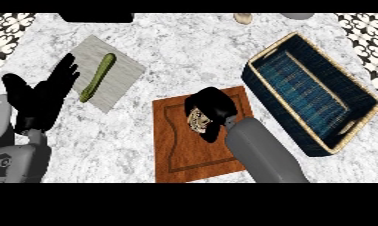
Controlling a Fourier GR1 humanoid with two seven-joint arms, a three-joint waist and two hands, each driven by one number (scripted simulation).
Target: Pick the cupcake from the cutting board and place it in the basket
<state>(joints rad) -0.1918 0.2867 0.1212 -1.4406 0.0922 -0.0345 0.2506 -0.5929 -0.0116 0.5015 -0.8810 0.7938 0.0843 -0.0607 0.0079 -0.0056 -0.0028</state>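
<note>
1. While my right hand [212, 106] sits over the cupcake [198, 119] on the cutting board [198, 142], fingers curled round it, the cupcake is mostly hidden; only a pale patch shows under the palm.
2. Cupcake is on the board's upper middle, not in the basket [310, 92] yet. I judge the step as closing and securing the grasp before lift.
3. To do it well: keep fingers wrapped on the sides, not squashing the top, and lift straight up so it clears the board's raised edge.
4. Then carry right and slightly up in view to the basket, which lies just beside the board's right corner; cross over the near woven rim high enough not to clip it.
5. Set it down on the blue lining, upright, then uncurl.
6. My left hand [46, 95] rests wide and unmoving at the left, beside the grey mat [118, 77] with the green vegetable [99, 76]; it holds nothing.
7. Desk [184, 45] is marble; small items at the top edge are too cut off to name.
</note>
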